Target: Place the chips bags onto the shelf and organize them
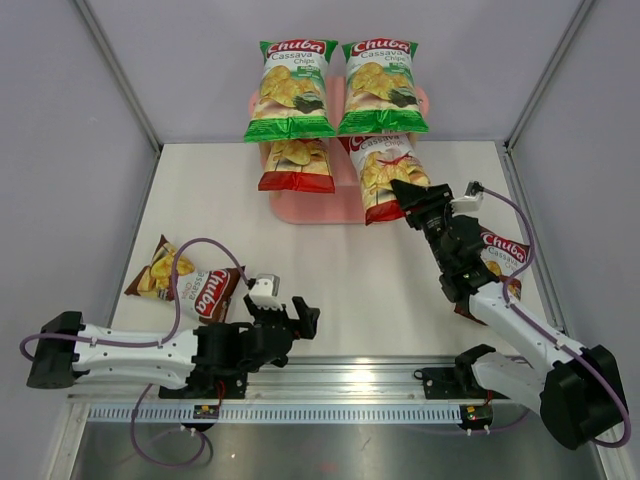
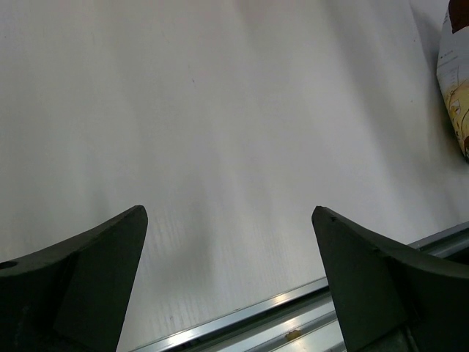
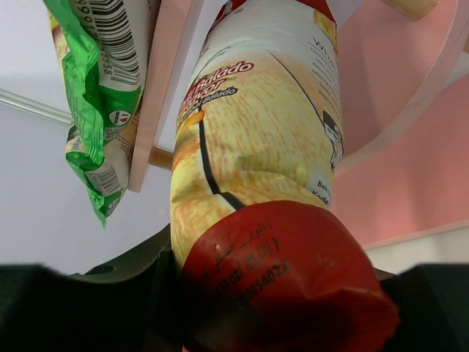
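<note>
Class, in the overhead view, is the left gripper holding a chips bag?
No, the left gripper stands open and empty; the nearest brown bag lies apart from it.

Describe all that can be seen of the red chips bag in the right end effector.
The red chips bag is a glossy, puffed pillow bag: red ends, pale yellow middle with chip pictures and print. The right end effector is shut on its creased near end. Its far end reaches under the top board of the pink shelf, below a green chips bag; the rest juts out forward.
</note>
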You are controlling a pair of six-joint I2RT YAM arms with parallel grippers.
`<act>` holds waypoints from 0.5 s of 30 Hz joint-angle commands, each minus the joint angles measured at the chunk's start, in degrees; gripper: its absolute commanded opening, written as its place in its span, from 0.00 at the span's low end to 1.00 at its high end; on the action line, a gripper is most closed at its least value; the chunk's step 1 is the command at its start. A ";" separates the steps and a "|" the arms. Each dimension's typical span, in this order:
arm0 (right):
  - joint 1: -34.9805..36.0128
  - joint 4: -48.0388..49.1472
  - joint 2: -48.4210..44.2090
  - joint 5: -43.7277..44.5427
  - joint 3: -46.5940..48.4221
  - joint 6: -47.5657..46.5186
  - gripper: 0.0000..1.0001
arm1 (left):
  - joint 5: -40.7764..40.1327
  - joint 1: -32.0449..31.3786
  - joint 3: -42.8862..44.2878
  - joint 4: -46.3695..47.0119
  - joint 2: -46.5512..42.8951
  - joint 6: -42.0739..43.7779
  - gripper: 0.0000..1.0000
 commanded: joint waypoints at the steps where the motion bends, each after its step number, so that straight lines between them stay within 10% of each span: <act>1: -0.43 7.93 2.18 2.30 5.02 0.64 0.17 | 0.22 0.07 -0.35 -0.06 -2.08 0.29 0.99; 15: -0.43 15.93 14.13 4.32 9.59 1.18 0.18 | -0.22 -0.02 1.24 -3.67 -3.05 0.73 0.99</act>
